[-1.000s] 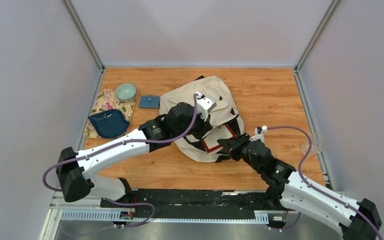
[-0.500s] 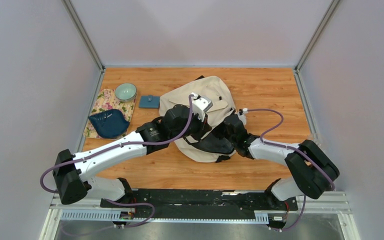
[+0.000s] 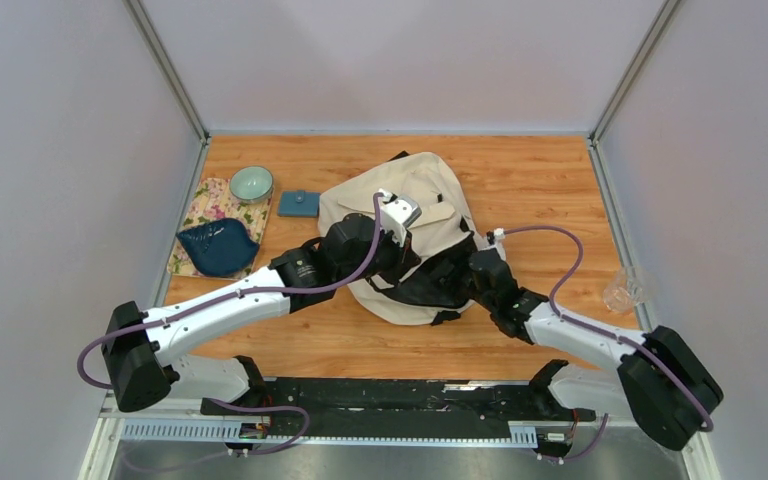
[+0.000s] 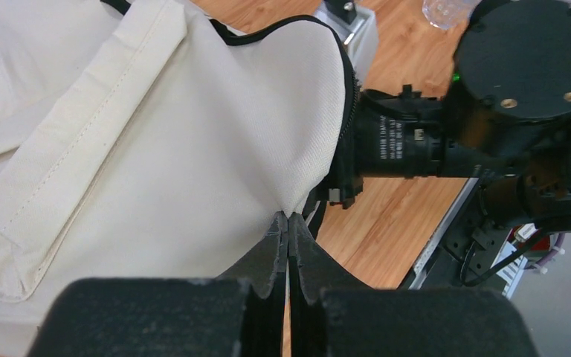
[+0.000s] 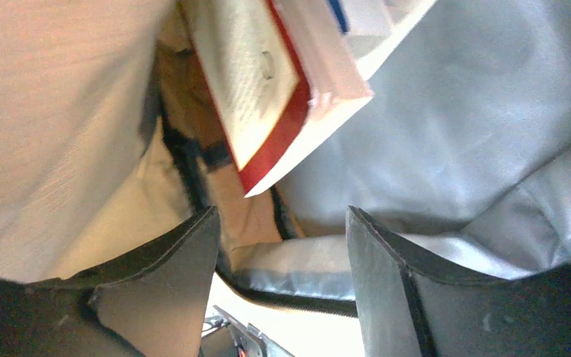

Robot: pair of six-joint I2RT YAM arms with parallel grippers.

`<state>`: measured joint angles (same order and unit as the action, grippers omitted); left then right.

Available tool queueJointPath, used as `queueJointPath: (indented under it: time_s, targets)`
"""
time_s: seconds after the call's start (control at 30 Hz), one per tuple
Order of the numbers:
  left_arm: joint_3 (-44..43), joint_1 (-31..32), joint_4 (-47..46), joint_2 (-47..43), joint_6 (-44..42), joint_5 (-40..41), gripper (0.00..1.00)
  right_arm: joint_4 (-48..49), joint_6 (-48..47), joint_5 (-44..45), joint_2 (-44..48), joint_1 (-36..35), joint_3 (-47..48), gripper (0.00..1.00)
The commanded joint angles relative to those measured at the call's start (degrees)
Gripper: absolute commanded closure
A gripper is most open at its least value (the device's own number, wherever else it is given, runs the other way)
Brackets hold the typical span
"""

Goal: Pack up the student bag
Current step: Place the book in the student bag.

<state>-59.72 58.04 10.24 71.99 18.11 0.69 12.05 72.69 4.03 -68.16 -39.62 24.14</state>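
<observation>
Book (image 5: 256, 89) inside student bag (image 3: 432, 192); pouch (image 3: 299, 204) lies left.

The student bag (image 4: 193, 149) is matt woven cloth (lining (image 5: 453, 134) smooth, silvery), the table (image 3: 540, 180) grained wood.

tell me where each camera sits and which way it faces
top external: above, behind the bases, looks down on table, both arms, student bag
left wrist: on the left arm, looks along left gripper pinching the bag's edge
right wrist: inside the bag, right gripper open, book ahead
shared: the bag, in all three
</observation>
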Motion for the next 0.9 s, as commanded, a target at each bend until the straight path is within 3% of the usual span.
queueJointPath:
  time_s: [0.0,0.1,0.23,0.33,0.43,0.87]
  targets:
    - [-0.48,0.58,-5.4,-1.59,2.02,-2.71,1.0,-4.76,-4.92,-0.69,7.77,-0.46,-2.42,0.36]
    - [-0.39,0.58,-4.88,-1.76,2.19,-2.36,1.0,-5.99,-4.66,-0.17,11.81,-0.55,-3.57,0.47]
    - [0.57,0.58,-5.05,-2.38,2.72,-1.83,1.0,-8.01,-4.75,1.15,12.79,-0.46,-2.53,0.73]
    - [0.57,0.58,-4.88,-2.38,2.9,-1.92,1.0,-7.49,-4.75,0.8,9.9,-0.55,-0.94,0.9]
    - [0.66,0.49,-4.35,-2.73,3.07,-1.57,1.0,-5.82,-4.66,0.19,5.42,-0.46,1.69,1.0]
    - [1.98,0.67,-5.41,-3.69,4.39,-3.24,1.0,0.95,-1.67,8.01,-19.52,0.32,18.21,1.0]
